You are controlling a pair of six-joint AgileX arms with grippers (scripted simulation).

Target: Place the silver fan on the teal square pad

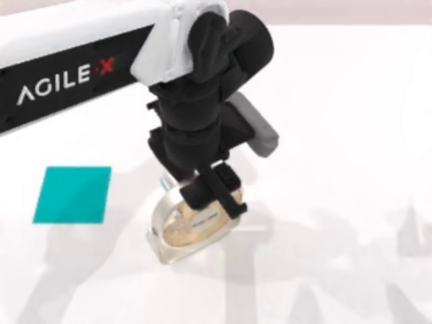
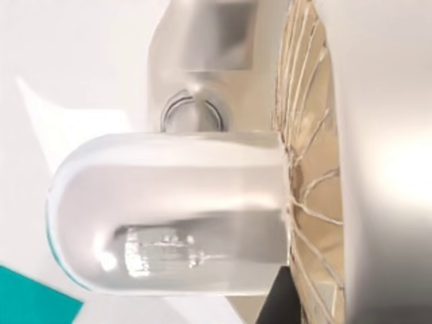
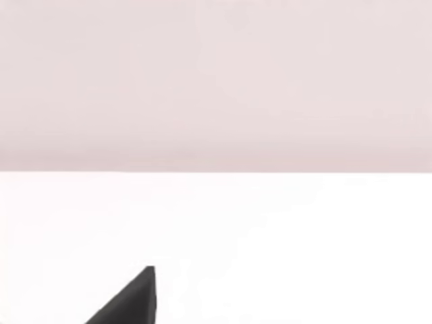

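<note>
**Carrying the fan toward the pad**

Holding the silver fan (image 1: 192,226) in its fingers, the left gripper (image 1: 214,196) stood over the middle of the table (image 1: 337,135), a little toward the near edge. The fan hung tilted, its silver rim turned partly upward and its tan-gold blades showing through the grille. A dark finger crossed the upper rim and pinched it; whether the fan rested on the table or was lifted clear could not be settled from above, though the soft shadow beneath it suggested it was raised. In the left wrist view the fan (image 2: 202,202) filled the picture, with the rounded stub at its back close to the lens and the wire grille at one side.

The teal square pad (image 1: 73,194) lay flat toward the table's left edge, well apart from the fan and bare. A corner of the pad (image 2: 34,300) showed in the left wrist view.

The step in hand appeared to be the transfer: the grasp looked made, the placing not yet done. The next move called for travel toward the left edge until the fan sat over the pad, then a lowering and a release. Since the fan was tilted and slightly wider than the pad, centring would matter.

The right arm was out of the top view; its fingers' state could not be told
</note>
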